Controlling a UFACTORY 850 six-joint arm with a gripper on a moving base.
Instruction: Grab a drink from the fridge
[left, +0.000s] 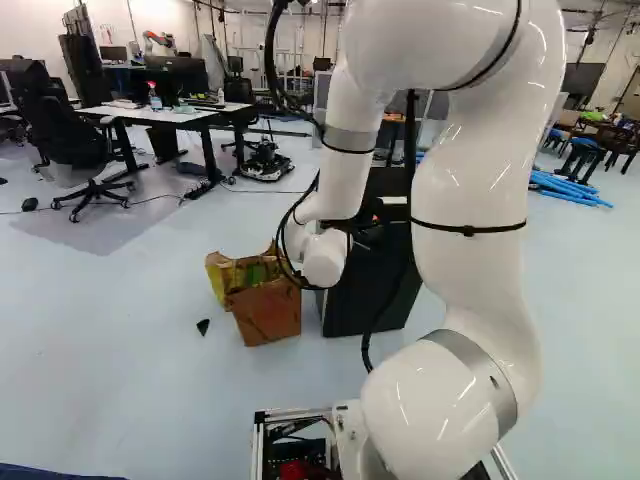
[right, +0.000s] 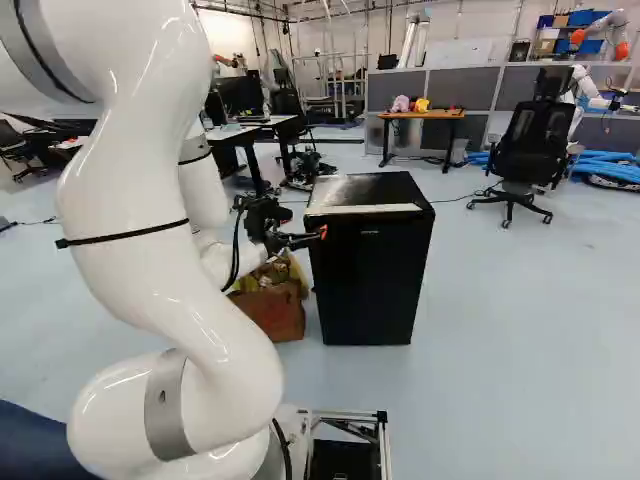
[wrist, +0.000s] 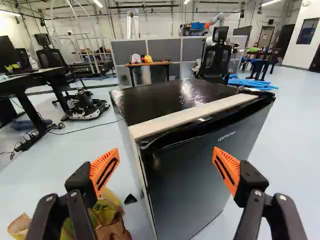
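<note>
Starting at the left of the left base view, a black office swivel chair (left: 68, 135) stands beside a white-topped desk (left: 185, 116) that bears a spray bottle (left: 154, 97). Next, a small wheeled robot (left: 265, 160) sits on the floor by the desk. Nearer, a small black triangular piece (left: 203, 326) lies on the floor just beside a crumpled brown paper bag (left: 268, 308) with yellow showing at its top.

The white arm (left: 470, 190) rises right of the middle and bends over toward the black mini fridge (right: 370, 265), which stands upright just beside the bag, its door shut. In the right base view the gripper (right: 314, 238) reaches the fridge's upper front corner — whether it touches, I cannot tell. The wrist view shows the jaws spread wide, with nothing gripped; the fridge's near corner and door lie ahead, between the orange pads (wrist: 104, 171).

Beyond the fridge, a wood-topped table (right: 420, 115) carries a pink item (right: 401, 103) and a yellow one. Farther right in that view come a second black office chair (right: 530, 148), a bundle of blue tubes (right: 610, 168) on the floor, and — behind that chair — another robot's white arm (right: 582, 90)
</note>
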